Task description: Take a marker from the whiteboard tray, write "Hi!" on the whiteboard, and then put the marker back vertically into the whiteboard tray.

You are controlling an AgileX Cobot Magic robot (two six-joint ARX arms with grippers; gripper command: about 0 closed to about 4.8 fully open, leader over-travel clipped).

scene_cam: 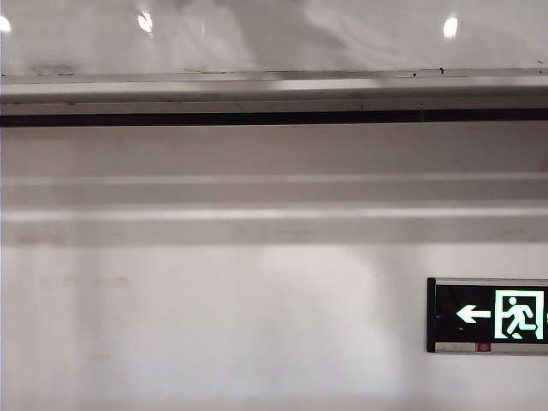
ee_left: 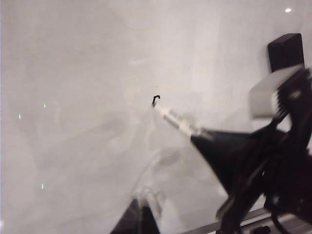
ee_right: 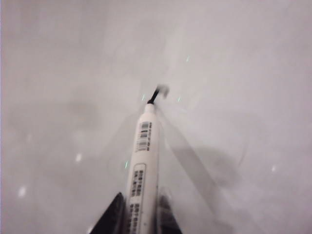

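At the tip of the right pincer (ee_right: 141,214): the marker (ee_right: 142,161), white barrel with printed labels, uncapped, clamped between both jaws and pointing away from the pincer onto the whiteboard (ee_right: 58,73). Its dark nib touches or nearly touches the glossy surface; blur at the tip prevents a firmer reading.

Item 1, right pincer: narrow, closed on the marker's barrel. The left wrist view shows the same pincer from the side as a dark wedge (ee_left: 219,146), with the marker (ee_left: 178,122) projecting from it toward the board.

Item 2, ink: 1 small black hooked mark (ee_left: 155,100) on the whiteboard (ee_left: 73,73), directly at the nib. No other stroke is visible.

Item 3, left pincer (ee_left: 144,217): only the fingertips show at the edge of its own view, shut together, with nothing between them. It sits well apart from the marker, on the near side of the board.

Item 4, whiteboard tray (scene_cam: 274,86): long silver-grey ledge in the exterior view, holding no marker and with no arm in sight.

Progress, judged: marker taken; writing barely begun, at most the start of the first letter. Remaining: nearly all of "Hi!", then the upright return to the tray.
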